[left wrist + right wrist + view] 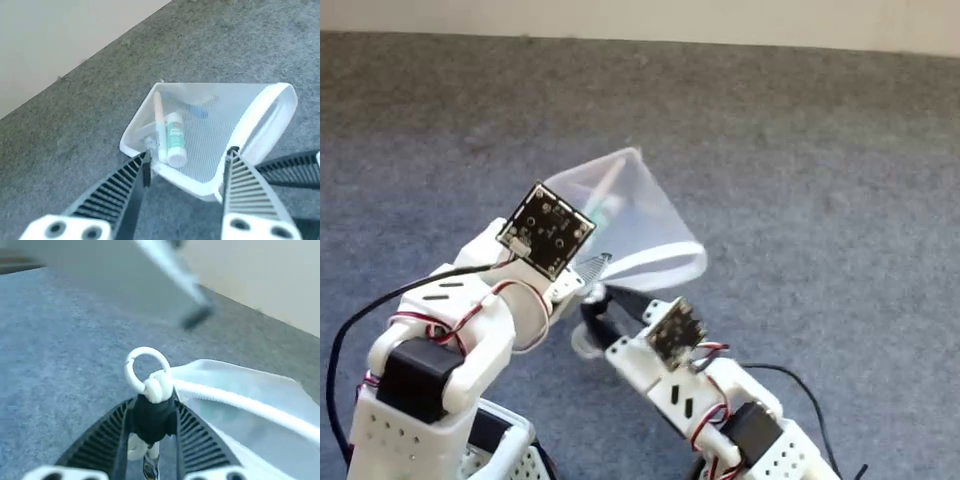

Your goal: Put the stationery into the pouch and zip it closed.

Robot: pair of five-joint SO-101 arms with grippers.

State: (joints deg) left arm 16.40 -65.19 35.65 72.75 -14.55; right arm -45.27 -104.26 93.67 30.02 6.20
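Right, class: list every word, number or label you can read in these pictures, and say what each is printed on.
White tube inside the pouch: its green label carries print, too blurred to read.
Nothing else shows readable text.

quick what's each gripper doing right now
left gripper: open, straddling the near edge of the pouch.
right gripper: shut on the zip pull.

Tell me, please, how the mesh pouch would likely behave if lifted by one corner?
Probably floppy: the pouch is thin see-through mesh. Likely light, holding few items; the round glue stick may roll inside.
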